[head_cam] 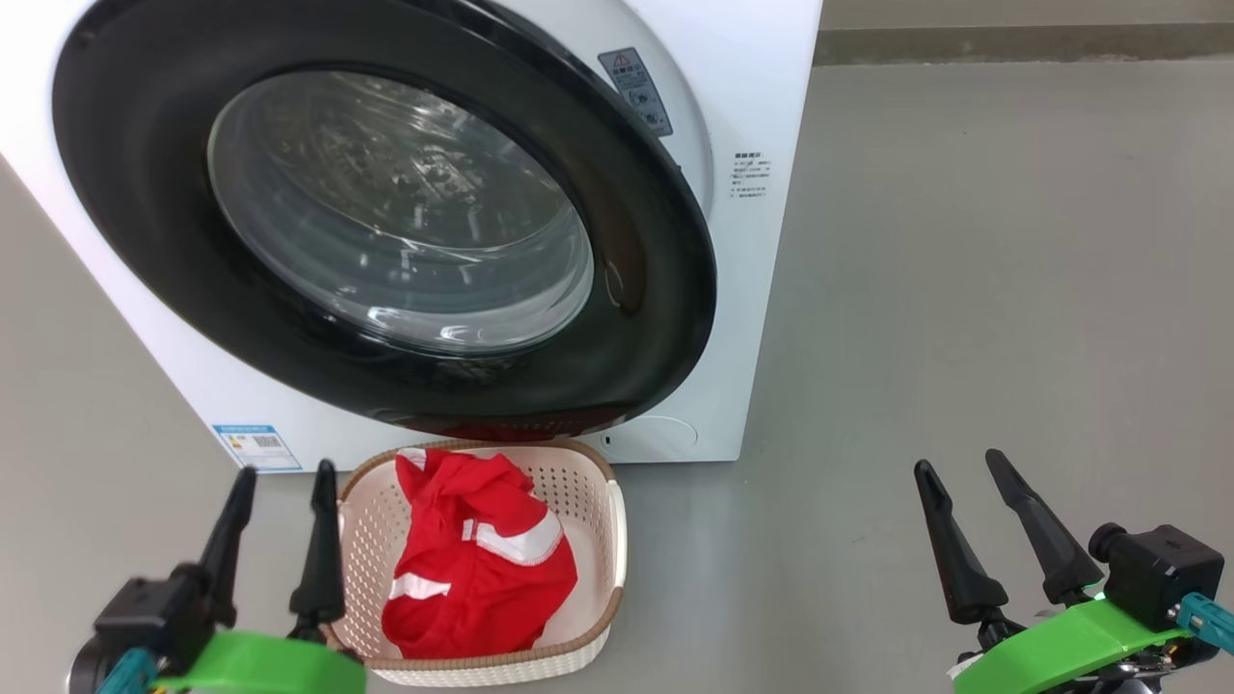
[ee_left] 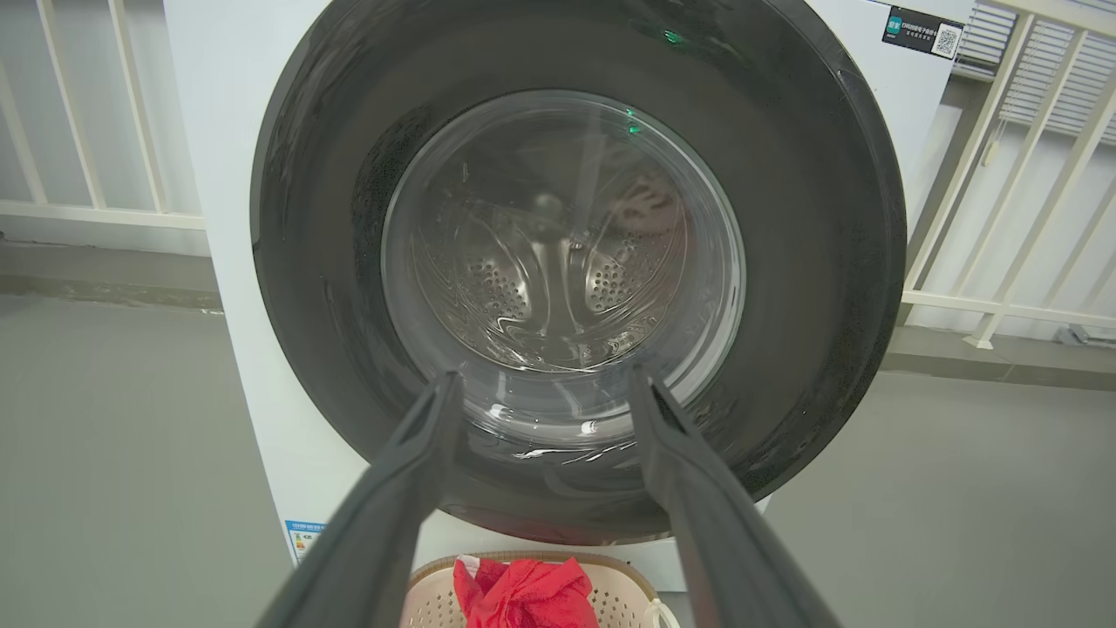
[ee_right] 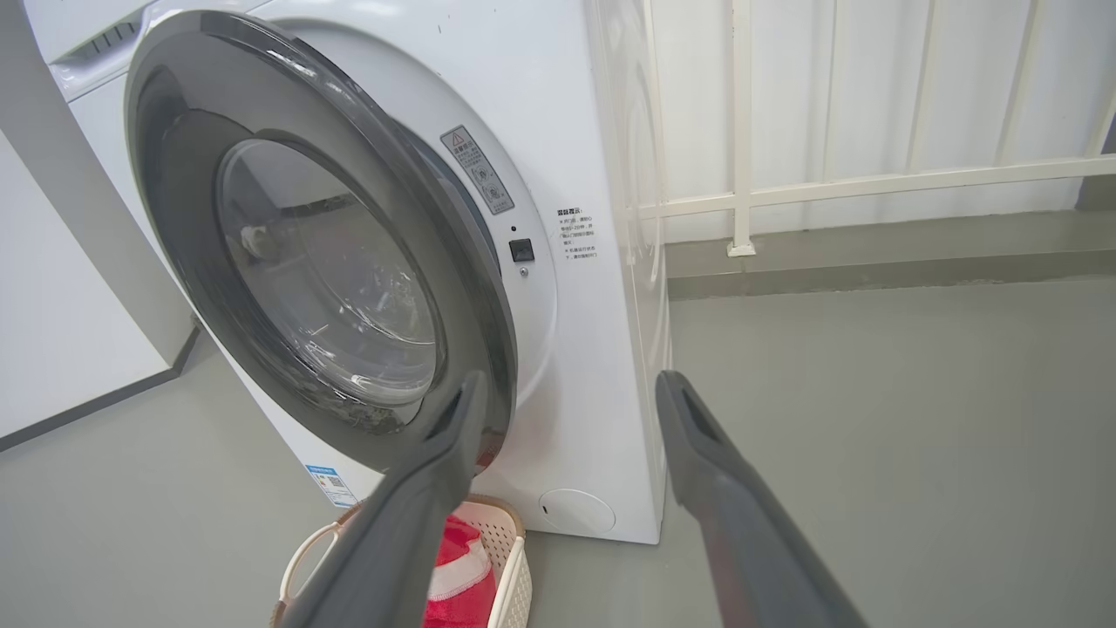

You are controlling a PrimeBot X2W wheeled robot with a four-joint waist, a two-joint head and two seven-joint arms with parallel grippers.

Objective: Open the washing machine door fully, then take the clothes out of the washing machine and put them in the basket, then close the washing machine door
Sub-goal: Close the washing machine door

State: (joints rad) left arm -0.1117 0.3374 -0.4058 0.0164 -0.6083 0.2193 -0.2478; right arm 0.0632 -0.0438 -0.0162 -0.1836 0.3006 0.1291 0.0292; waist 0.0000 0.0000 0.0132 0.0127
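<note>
The washing machine door (head_cam: 386, 241) and the basket (head_cam: 617, 520) are seen closely from above in the head view. The door is faced squarely from low down in the left wrist view, and obliquely, seemingly from farther right, in the right wrist view. Both are shared by all three.

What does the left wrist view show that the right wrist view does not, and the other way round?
Left wrist view, not right: the perforated drum through the washing machine door, and a black QR sticker. Right wrist view, not left: the door's free edge standing off the washing machine, a warning label, a round cover. Both: the door, the basket holding the clothes, a white railing.
</note>
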